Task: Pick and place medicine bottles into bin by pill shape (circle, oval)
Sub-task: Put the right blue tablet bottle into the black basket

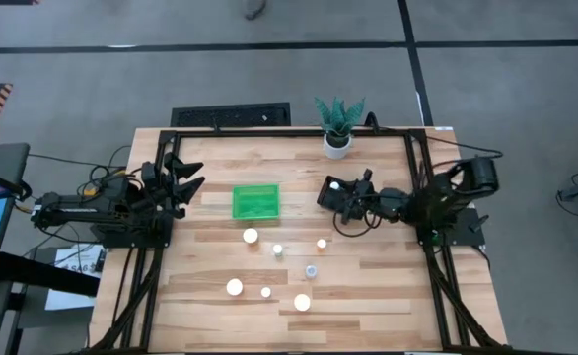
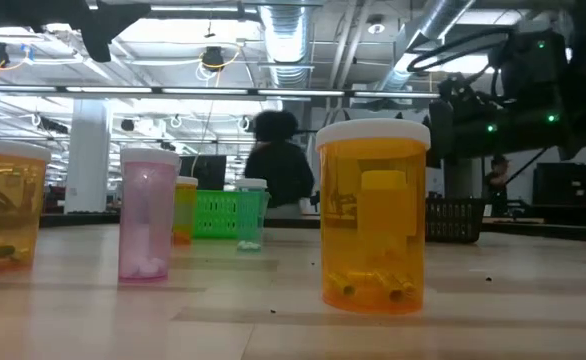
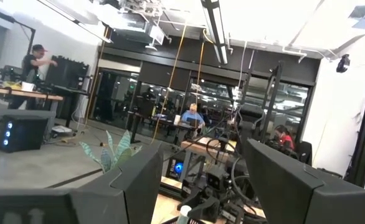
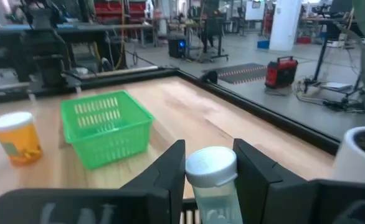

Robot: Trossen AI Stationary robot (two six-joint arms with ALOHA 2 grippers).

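Observation:
My right gripper (image 1: 338,187) is at the table's far middle, shut on a clear medicine bottle with a white cap (image 4: 211,167); the cap also shows in the high view (image 1: 335,183). Several more white-capped bottles stand on their bases on the wood toward the near edge, among them one (image 1: 251,236), another (image 1: 312,270) and a third (image 1: 302,302). A green bin (image 1: 255,201) stands left of my right gripper. My left gripper (image 1: 186,177) is open and empty at the table's left side, its fingers (image 3: 139,180) raised toward the room. My right gripper pinches the bottle between its two fingers (image 4: 170,168), on opposite sides of the body just under the white cap (image 4: 201,186). The fingers come level from the table's right side. The bottle stands upright; its lower part is hidden by the gripper.
A white pot with a green plant (image 1: 337,126) stands at the far edge. A dark basket (image 2: 454,219) shows under my right arm in the low view. Close to the low camera stand an orange bottle (image 2: 373,215) and a pink one (image 2: 145,215). A black frame rims the table.

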